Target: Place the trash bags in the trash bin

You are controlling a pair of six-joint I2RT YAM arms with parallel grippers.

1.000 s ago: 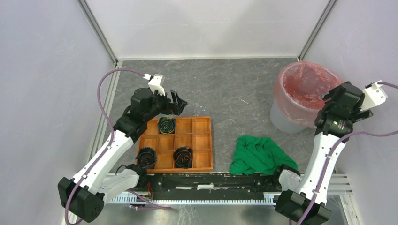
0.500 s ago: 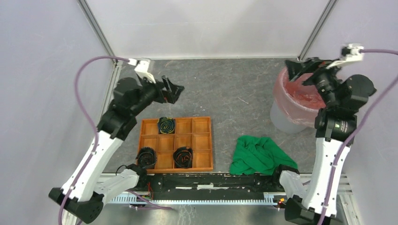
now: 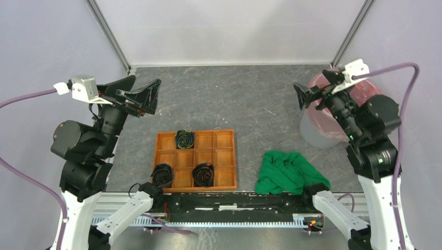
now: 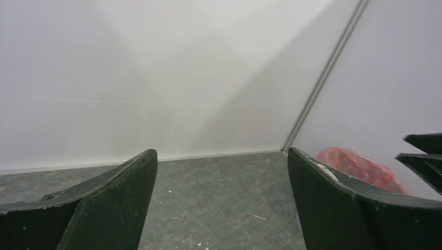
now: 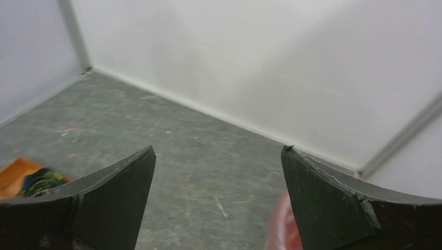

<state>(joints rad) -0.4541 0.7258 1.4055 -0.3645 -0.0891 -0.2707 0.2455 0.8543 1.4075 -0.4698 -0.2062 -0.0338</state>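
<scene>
— Top external first. Report counts for the task items.

— Counted one trash bag (image 3: 367, 89), red and translucent, and one trash bin (image 3: 312, 130), round and light grey. Found the bag sitting inside the bin, with red film showing at the rim. Located the bin at the far right of the surface (image 3: 234, 99), close to the right wall.

— Hands?

— Counted two. Found the left hand (image 3: 143, 86) held up over the far left of the surface, spread wide, gripping nothing. Checked against the left wrist view: only bare surface and white wall between the fingers, with the red bag off to the right. Found the right hand (image 3: 312, 88) up at the left side of the bin, likewise spread wide and holding nothing. Checked against the right wrist view: bare surface between the fingers, plus a sliver of red film low down. Could not tell whether that hand touches the bag.

— Anything else to log?

— Logged one orange wooden tray (image 3: 224, 156) at near centre-left. Counted three dark rolled bundles (image 3: 184, 139) in it: one in the far row, two in the near row, each in a separate compartment. Logged one green cloth (image 3: 286, 172), crumpled, lying right of the tray and apart from it, just in front of the bin.
</scene>
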